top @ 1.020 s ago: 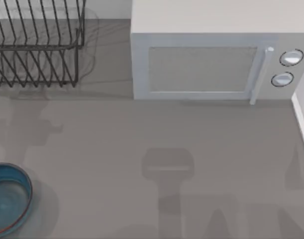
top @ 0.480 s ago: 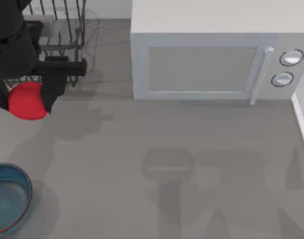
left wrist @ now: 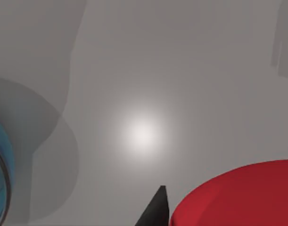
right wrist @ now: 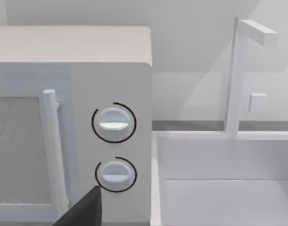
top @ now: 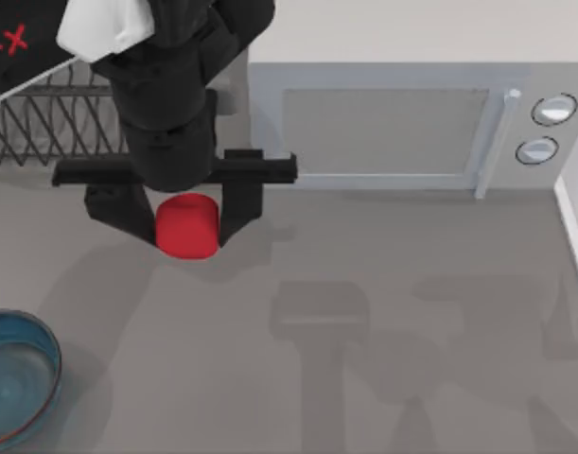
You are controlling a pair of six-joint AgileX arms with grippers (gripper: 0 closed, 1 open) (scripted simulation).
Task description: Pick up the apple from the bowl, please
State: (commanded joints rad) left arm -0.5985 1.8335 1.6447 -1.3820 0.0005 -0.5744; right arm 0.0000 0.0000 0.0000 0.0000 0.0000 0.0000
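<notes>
**A:** Left gripper (top: 186, 225) sits upper left of centre in the top view, black fingers (top: 239, 203) closed in on either side of the small bright red rounded apple (top: 186, 227). Jaws gapped just to apple width, nothing else in them. Apple's clear of the round blue-teal glazed bowl with the dark reddish rim (top: 28, 333), which is at the lower-left edge, well apart from it.

**B:** So the pick looks done?

**A:** I'd judge yes. The risk is dropping it. The apple is smooth and rounded, pinched from two sides only; a quick swing could let it slide out and roll across the table.

**B:** Anything near enough to hit?

**A:** White boxy microwave with two round dials (top: 411, 104) is just to the right of the arm, black wire dish rack (top: 43, 132) under it at upper left. A careless turn could clip either one.

**B:** Right arm?

**A:** Parked. Its wrist view looks at the microwave's dials, with a white sink and faucet (right wrist: 238, 75) beside them. A dark fingertip (right wrist: 85, 209) shows at that frame's bottom; can't tell if it's open.

**B:** Surface?

**A:** Plain grey matte tabletop (top: 411, 312), pale wall behind.
</notes>
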